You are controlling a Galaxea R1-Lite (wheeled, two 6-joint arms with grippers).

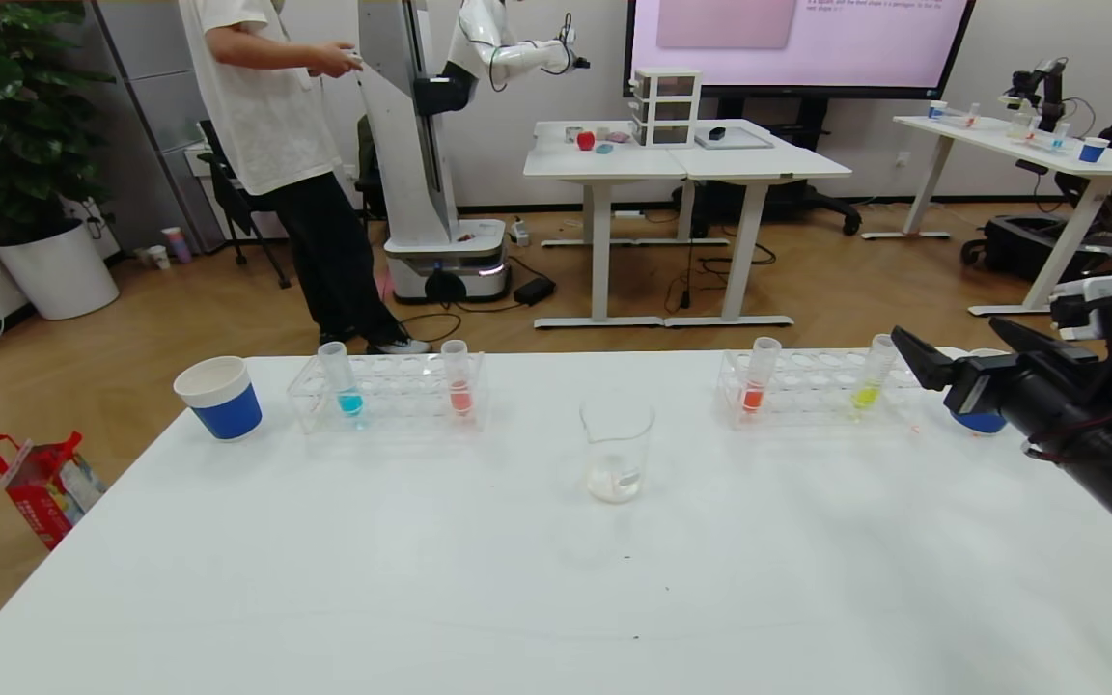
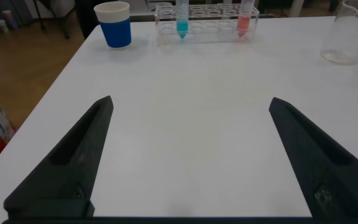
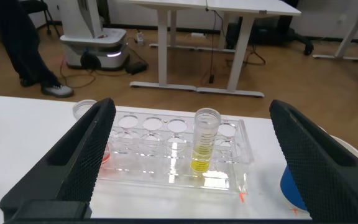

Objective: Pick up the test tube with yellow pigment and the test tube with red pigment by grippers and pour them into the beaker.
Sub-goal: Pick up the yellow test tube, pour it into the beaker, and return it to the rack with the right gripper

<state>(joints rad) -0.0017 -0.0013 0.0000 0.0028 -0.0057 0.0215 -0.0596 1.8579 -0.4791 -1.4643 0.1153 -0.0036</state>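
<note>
The test tube with yellow pigment (image 1: pixel 870 384) stands upright in the right rack (image 1: pixel 812 391), toward its 3 o'clock end, with a little yellow-green liquid at its foot; the right wrist view shows it (image 3: pixel 204 140) centred between the two fingers. The test tube with red pigment (image 1: pixel 459 379) stands upright at the 3 o'clock end of the left rack (image 1: pixel 387 391), which also holds a turquoise tube (image 1: pixel 341 381) near its 9 o'clock end. A stronger orange-red tube (image 1: pixel 758 376) stands at the 9 o'clock end of the right rack. The beaker (image 1: pixel 616 450) stands on the white table (image 1: pixel 373 579) between the two racks, at 6 o'clock of the gap, apart from both.

The right gripper (image 1: pixel 913 359) hangs just at 3 o'clock of the yellow tube, its jaws spread wide and holding nothing. The left gripper (image 2: pixel 188 155) hovers low over bare table, jaws also wide and empty, well apart from the left rack.

A blue paper cup (image 1: pixel 219 397) stands at 9 o'clock of the left rack; another blue cup (image 3: pixel 303 180) sits just beyond the right rack
</note>
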